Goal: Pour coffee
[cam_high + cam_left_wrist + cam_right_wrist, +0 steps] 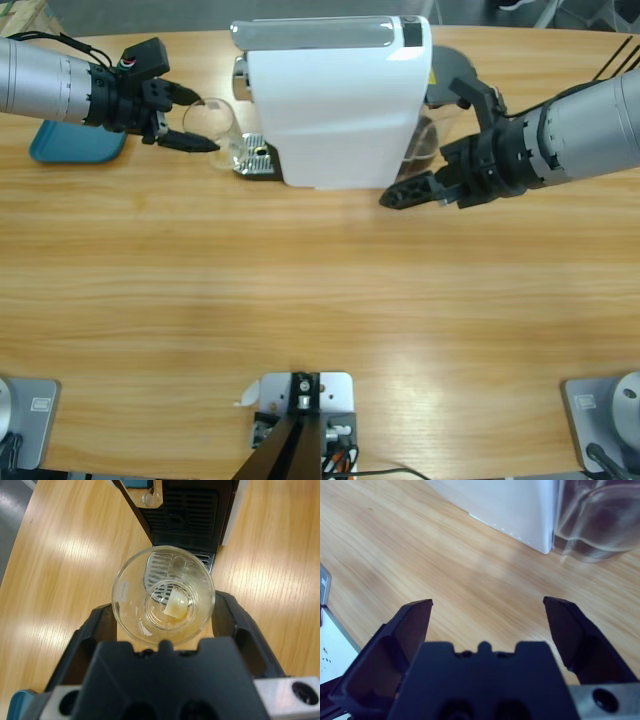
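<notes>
Two end effectors: left point(165, 630) grips one glass point(163, 595), right point(487, 625) spread.

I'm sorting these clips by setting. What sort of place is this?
Probably a lab bench set up as a coffee corner: a white capsule coffee machine on a long wooden table, a clear glass in the left gripper, the right gripper open beside the machine.
</notes>
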